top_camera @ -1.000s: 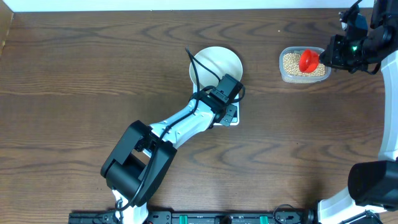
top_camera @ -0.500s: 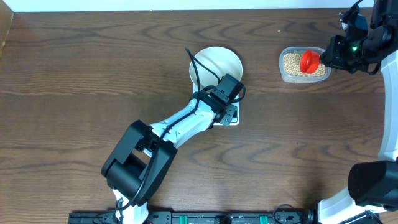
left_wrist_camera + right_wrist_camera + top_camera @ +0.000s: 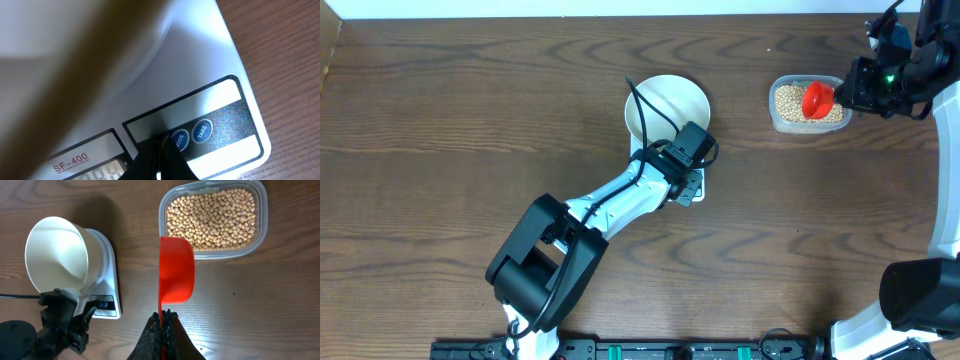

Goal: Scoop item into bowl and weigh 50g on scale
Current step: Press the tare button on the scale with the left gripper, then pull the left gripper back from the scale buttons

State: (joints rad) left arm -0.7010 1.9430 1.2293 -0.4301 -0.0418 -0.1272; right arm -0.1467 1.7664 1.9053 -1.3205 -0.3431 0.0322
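The left gripper [image 3: 161, 146], pinched shut and empty, had edged toward the scale's [image 3: 210, 60] buttons [image 3: 202, 131] — probably zeroing it under the empty bowl [image 3: 667, 103] — while the right gripper [image 3: 162, 322], clamped on the red scoop [image 3: 176, 270], hung beside the beans [image 3: 212, 217].

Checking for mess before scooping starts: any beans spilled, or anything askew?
Nothing stands out. The beans all lie in the clear tub, none on the table; the empty bowl sits upright on the scale; the red scoop is empty.
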